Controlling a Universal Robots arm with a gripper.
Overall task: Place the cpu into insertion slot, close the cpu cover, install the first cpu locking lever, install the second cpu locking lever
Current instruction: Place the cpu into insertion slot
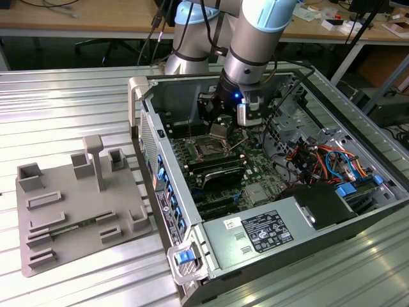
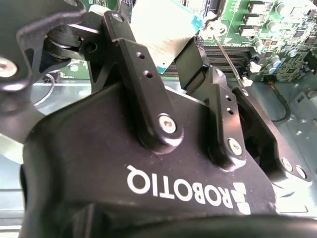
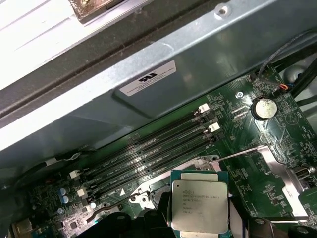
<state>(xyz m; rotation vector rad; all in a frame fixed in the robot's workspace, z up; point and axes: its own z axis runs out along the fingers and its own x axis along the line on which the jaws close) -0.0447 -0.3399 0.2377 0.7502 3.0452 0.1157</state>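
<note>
My gripper (image 1: 219,128) hangs inside the open computer case, shut on the cpu (image 1: 219,132), a flat silver-grey square. The cpu sits a little above the dark open insertion slot (image 1: 209,151) on the green motherboard. In the first wrist view the cpu (image 3: 199,207) faces the camera, pinched at its two sides by the black fingers (image 3: 157,218). The cpu cover (image 3: 280,171), a silvery frame, stands swung open beside it. A thin locking lever (image 3: 237,154) juts out, released. In the second wrist view the cpu (image 2: 158,27) sits between the two fingers (image 2: 130,59), with a lever rod (image 2: 228,54) beyond.
Memory slots (image 3: 148,158) run beside the socket, and the case wall (image 3: 148,94) rises close behind them. A power supply (image 1: 255,233) and orange and blue cables (image 1: 326,160) fill the case toward the exterior view's right. A grey fixture plate (image 1: 70,204) lies outside, on the exterior view's left.
</note>
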